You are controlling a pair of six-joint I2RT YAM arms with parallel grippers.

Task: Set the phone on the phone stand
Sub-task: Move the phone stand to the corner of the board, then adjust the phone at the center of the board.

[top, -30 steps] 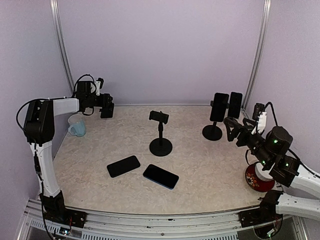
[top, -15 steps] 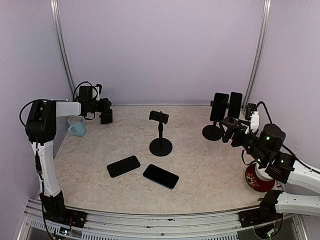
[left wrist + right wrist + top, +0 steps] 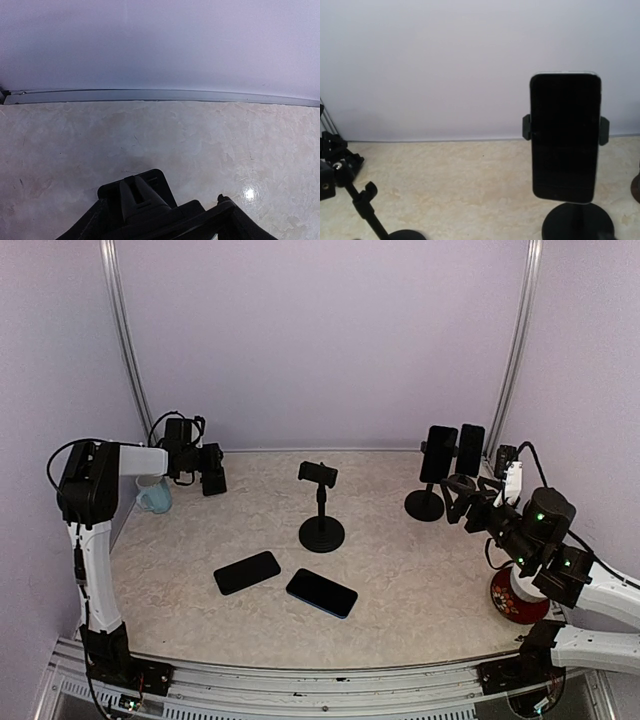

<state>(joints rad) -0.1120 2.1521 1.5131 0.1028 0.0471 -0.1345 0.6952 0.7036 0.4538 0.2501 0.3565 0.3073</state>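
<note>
Overhead, two phones lie flat on the worktop [image 3: 400, 570] toward the front. The black phone [image 3: 246, 572] has its long axis running near-left to far-right. Just beside it, the blue-edged phone [image 3: 321, 593] runs far-left to near-right. Behind them stands the empty phone stand [image 3: 321, 508]. At the far right a mounted phone [image 3: 438, 453] is upright.

A pale cup [image 3: 153, 496], contents unseen, sits by the left arm, and a red bowl [image 3: 515, 600] lies under the right arm. The right pincer [image 3: 457, 497] is spread and holds nothing. The left pincer [image 3: 212, 478] hangs near the back wall.

Left wrist: a black object with rounded corners shows at the pincer, but I cannot tell how the jaws stand.

Right wrist: the mounted phone stands vertical in its clamp.
</note>
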